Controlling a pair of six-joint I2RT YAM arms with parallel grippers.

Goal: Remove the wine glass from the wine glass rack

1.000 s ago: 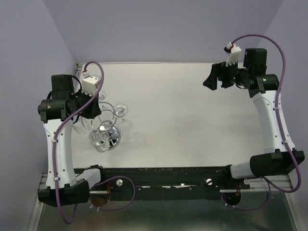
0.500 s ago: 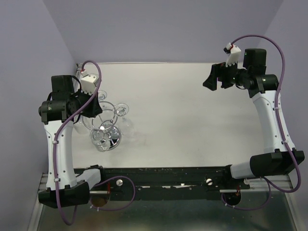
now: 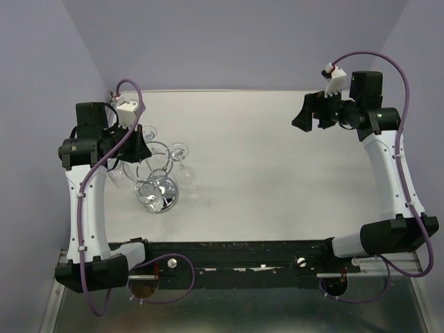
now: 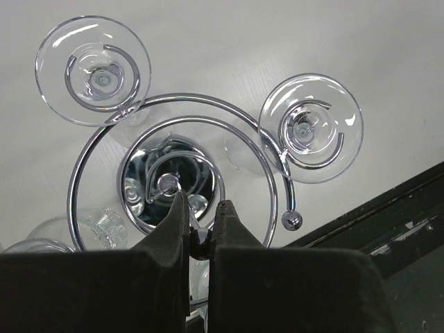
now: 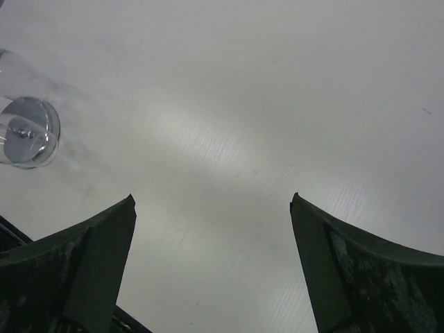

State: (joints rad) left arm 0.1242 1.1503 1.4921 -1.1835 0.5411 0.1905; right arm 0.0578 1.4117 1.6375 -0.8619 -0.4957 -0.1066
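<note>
Chrome rack (image 4: 182,98) is overhung by left gripper (image 4: 201,202), pressed nearly together, maybe on a stem, unseen; right gripper (image 5: 212,200) is held spread, aside.

Left pincer (image 4: 200,203) nearly closed; right pincer (image 5: 212,198) spread wide.

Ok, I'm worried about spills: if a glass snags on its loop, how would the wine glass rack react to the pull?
Probably stiff: the wine glass rack is chrome wire, so the loops should not flex. It may slide or tip, since one central post on a round base carries glasses hung out at the rim.
</note>
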